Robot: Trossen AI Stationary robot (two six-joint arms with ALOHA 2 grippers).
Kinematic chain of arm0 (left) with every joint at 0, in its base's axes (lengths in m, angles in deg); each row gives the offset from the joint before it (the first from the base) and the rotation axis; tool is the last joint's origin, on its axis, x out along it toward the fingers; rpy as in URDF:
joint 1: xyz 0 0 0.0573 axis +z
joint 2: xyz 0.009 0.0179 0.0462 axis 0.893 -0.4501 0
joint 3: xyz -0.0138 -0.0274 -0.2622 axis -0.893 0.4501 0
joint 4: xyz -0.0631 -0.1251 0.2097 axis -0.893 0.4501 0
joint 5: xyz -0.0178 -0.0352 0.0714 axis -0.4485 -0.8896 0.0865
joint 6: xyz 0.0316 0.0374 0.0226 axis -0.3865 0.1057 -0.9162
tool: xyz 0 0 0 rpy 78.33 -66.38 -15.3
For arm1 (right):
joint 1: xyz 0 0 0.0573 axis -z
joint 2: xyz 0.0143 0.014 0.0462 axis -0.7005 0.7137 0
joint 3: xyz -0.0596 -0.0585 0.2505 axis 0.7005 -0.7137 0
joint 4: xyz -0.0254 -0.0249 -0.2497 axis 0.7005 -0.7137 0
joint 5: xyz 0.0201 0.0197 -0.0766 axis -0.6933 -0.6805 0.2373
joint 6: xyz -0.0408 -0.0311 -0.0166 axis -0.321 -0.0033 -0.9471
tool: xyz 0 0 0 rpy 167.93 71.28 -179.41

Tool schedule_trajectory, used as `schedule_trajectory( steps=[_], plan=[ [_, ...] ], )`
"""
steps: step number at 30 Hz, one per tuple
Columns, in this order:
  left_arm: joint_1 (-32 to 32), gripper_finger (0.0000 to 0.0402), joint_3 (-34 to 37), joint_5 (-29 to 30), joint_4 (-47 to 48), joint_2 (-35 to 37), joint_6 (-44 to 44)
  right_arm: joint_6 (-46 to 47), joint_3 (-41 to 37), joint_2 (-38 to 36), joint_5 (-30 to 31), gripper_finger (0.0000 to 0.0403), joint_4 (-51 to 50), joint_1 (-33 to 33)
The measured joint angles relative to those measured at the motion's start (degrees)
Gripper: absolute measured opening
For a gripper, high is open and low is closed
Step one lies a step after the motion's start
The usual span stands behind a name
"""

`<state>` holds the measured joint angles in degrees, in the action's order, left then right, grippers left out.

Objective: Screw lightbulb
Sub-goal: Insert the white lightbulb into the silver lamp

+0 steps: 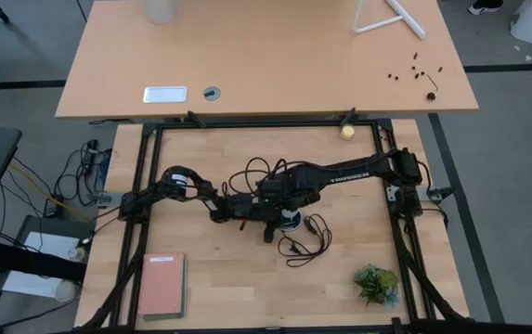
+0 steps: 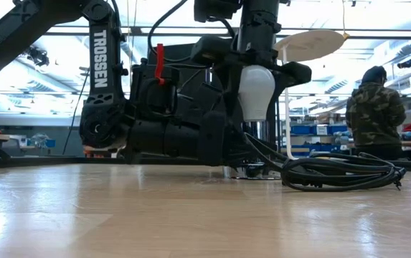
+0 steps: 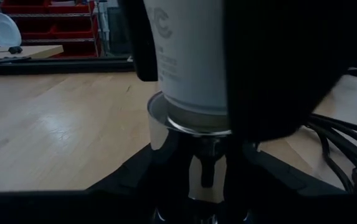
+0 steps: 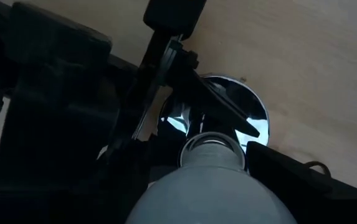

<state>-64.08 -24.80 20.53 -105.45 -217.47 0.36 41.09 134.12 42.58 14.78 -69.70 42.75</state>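
The white lightbulb [image 2: 255,92] stands upright, narrow base down, over the round silver socket [image 4: 231,118] at the table's middle. In the left wrist view its printed base [image 3: 187,56] sits at the socket's rim [image 3: 178,118]. My right gripper [image 2: 257,79] comes from above and is shut on the bulb. My left gripper [image 1: 247,211] reaches level from the table's left and is shut on the socket. The socket's black cord [image 2: 338,172] lies coiled to the right. My left gripper has its two fingers on either side of the socket's lower stem [image 3: 206,171], under the silver rim, coming level from the table's left. The socket stays on the table. My right gripper pinches the bulb's wide body [image 2: 255,100] between its two fingers [image 2: 291,75]. The fingers point down from above. The bulb stands upright with its base at the socket's rim.
A small yellowish ball [image 1: 347,131] lies at the far edge, a green plant [image 1: 377,283] at the near right, a pink notebook [image 1: 162,285] at the near left. Black frame rails [image 1: 145,186] border the table. A person [image 2: 374,107] stands in the room behind.
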Motion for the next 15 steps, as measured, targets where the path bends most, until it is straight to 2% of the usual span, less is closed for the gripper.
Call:
schedule_trajectory(
  steps=[6, 15],
  plan=[
    [0.1, 0.0188, 0.0, -0.4, 0.2, 0.0, -0.6, -2.4, 0.0, 0.0, 0.0, 0.0289, 0.5, 0.0],
    [0.2, 0.0188, 0.1, -0.8, 0.1, 0.0, -0.7, -14.9, 3.5, 0.5, 2.1, 0.0353, -3.2, 0.3]
  ],
)
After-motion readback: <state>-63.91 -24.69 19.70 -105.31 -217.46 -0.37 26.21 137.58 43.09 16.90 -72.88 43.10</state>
